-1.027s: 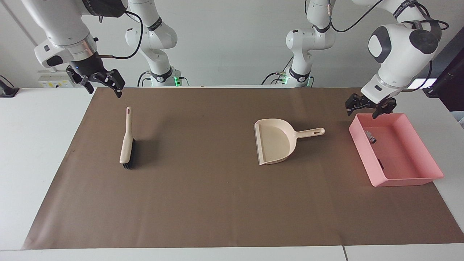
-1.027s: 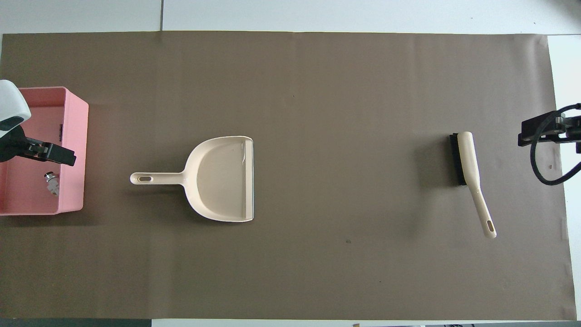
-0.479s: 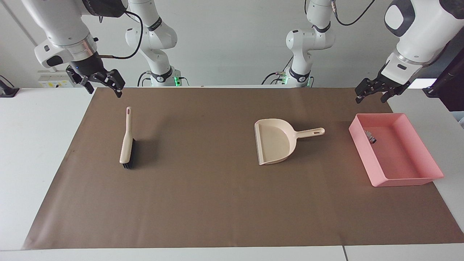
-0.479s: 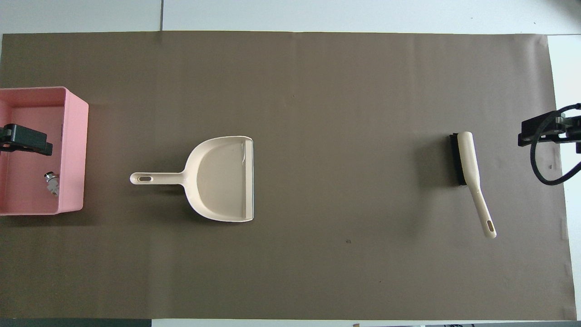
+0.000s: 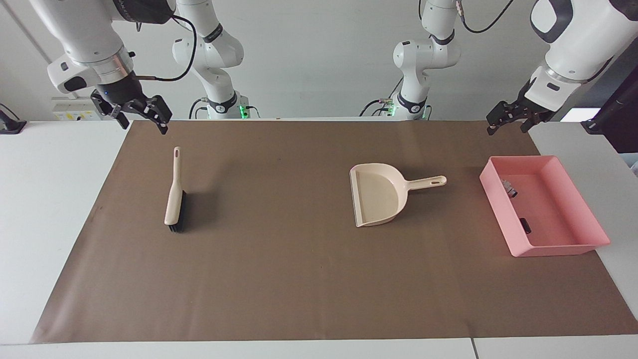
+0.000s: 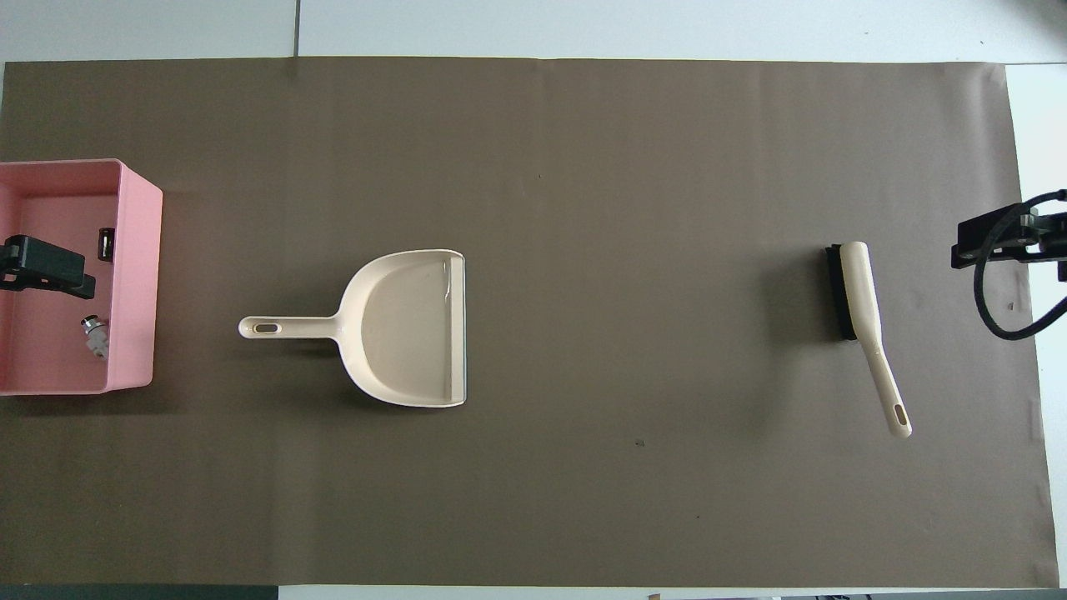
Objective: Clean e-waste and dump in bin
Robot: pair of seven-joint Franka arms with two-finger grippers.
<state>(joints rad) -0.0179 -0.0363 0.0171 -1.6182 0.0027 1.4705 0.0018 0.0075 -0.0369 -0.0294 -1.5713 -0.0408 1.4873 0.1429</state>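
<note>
The left gripper [image 5: 509, 120] hangs in the air above the edge of the brown mat [image 5: 299, 279], at the left arm's end of the table. Its fingers are apart and hold nothing. The pink bin [image 5: 573, 247] sits on the mat below it.

Both bits of e-waste lie inside the bin. The white-and-green part [image 5: 509, 188] is at the end nearer the robots. The black part [image 5: 525, 225] lies farther along, against the same wall.

The beige dustpan [image 5: 377, 199] rests empty beside the bin, toward the middle of the mat.

The right gripper [image 5: 142, 113] waits in the air at the right arm's end, fingers apart and empty. The brush [image 5: 174, 192] lies on the mat just below it. Nothing blocks either gripper.
</note>
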